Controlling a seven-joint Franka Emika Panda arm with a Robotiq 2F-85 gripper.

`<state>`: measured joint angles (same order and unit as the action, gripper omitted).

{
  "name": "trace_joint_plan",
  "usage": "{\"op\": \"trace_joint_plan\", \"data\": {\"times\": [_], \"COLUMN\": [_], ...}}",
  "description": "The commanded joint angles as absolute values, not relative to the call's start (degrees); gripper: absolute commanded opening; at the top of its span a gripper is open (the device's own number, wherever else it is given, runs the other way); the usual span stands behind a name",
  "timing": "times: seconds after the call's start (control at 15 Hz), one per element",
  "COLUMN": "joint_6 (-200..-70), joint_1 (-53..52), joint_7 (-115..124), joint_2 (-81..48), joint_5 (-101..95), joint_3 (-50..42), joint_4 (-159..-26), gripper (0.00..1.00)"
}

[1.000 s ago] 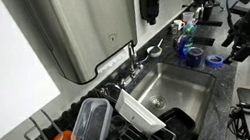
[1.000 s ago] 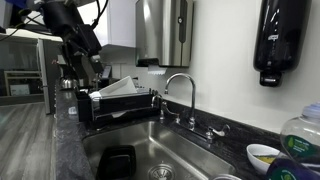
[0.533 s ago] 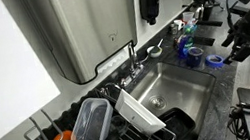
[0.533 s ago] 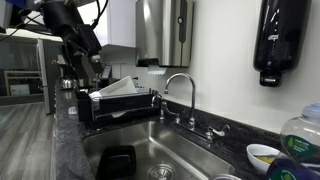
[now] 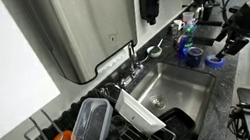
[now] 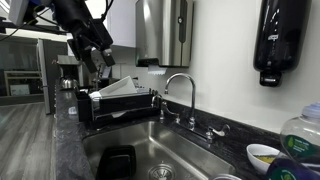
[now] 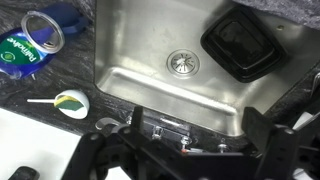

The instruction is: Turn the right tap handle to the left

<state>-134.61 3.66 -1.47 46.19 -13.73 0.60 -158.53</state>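
Up above the worktop (image 6: 62, 150), away from the dish rack (image 6: 120, 100), the end effector (image 6: 101, 63) hangs with its fingers (image 7: 100, 152) spread wide and nothing between them; the wrist view shows that plainly. It is well apart from its target. Below it lies the sink (image 7: 120, 60), with a black container (image 7: 238, 45) sitting in the basin.

Across at the back edge stands the tall spout (image 6: 181, 85), and the right tap handle (image 6: 213, 130) is the stubby chrome one on the side of the spout away from the rack. Its twin, the second handle (image 6: 165, 114), sits on the rack side, so picking the correct one is the first job.

The step in hand looks like the approach. My read is that the arm should cross the basin and drop low, because that handle is far shorter than the spout. Coming in from the outer side looks best, so neither finger clips the spout. The wide opening suits straddling the lever. The turn should then follow an arc about the stub, as a straight shove may slide off slick chrome. A small bowl (image 6: 262, 156) rests on the worktop near that end and needs a little room.
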Motion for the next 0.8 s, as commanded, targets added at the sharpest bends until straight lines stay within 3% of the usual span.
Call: {"op": "trace_joint_plan", "data": {"times": [0.0, 0.73], "joint_6": [-139.18, -141.36], "joint_1": [4.19, 2.8], "joint_7": [-7.03, -29.43], "joint_2": [37.72, 12.54], "joint_5": [-15.65, -15.35], "joint_3": [-2.15, -10.49], "joint_4": [-154.3, -135.98], "gripper": [1.0, 1.0]}}
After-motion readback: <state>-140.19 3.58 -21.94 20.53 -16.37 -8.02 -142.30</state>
